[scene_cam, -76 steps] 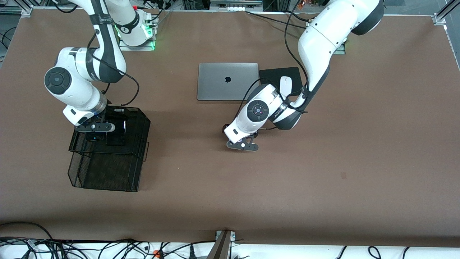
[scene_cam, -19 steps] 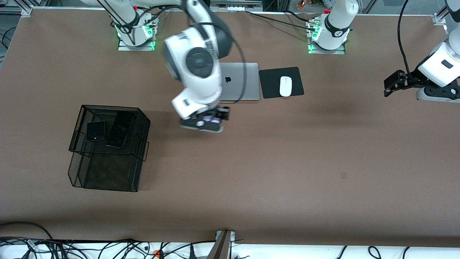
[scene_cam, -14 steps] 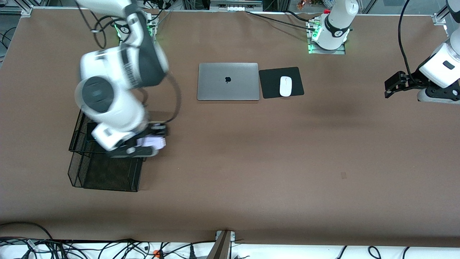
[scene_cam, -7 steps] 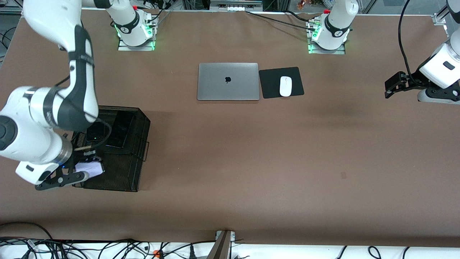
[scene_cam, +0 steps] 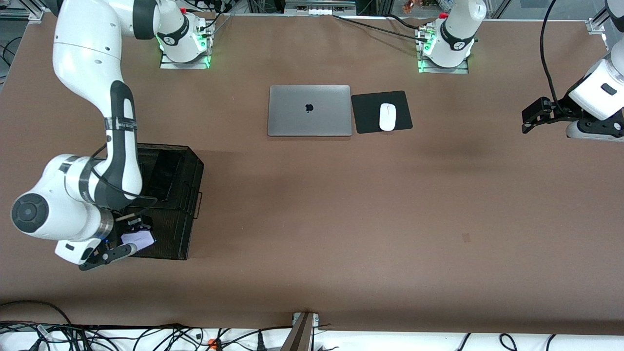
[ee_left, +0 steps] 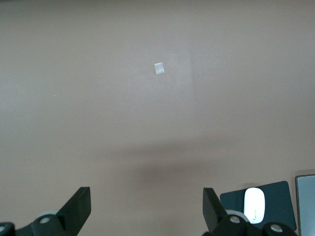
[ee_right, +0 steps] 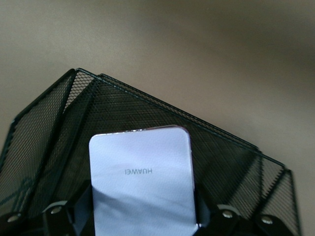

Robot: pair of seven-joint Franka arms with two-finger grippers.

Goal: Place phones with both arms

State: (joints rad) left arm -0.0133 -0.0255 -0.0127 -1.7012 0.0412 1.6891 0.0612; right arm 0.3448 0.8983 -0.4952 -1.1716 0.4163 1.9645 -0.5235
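Observation:
My right gripper (scene_cam: 130, 240) is shut on the pale lilac-white phone (scene_cam: 138, 238) and holds it over the lower tier of the black mesh tray (scene_cam: 168, 246). In the right wrist view the phone (ee_right: 141, 177) sits flat between the fingers, with the mesh tray (ee_right: 226, 152) under it. The long slim black phone (scene_cam: 164, 176) lies in the upper tier. The small squarish black phone is hidden by the right arm. My left gripper (scene_cam: 532, 117) is open and empty above the table at the left arm's end, where that arm waits; its wrist view shows the gripper (ee_left: 147, 214) over bare table.
A closed silver laptop (scene_cam: 309, 110) lies mid-table near the bases, beside a black mouse pad (scene_cam: 368, 114) with a white mouse (scene_cam: 387, 117). The left wrist view shows the mouse (ee_left: 255, 204) and a small pale mark (ee_left: 158, 68) on the brown table.
My right arm carried the lilac phone from beside the laptop across to the mesh tray and now holds it over the lower tier. My left arm withdrew to its end and stays still.

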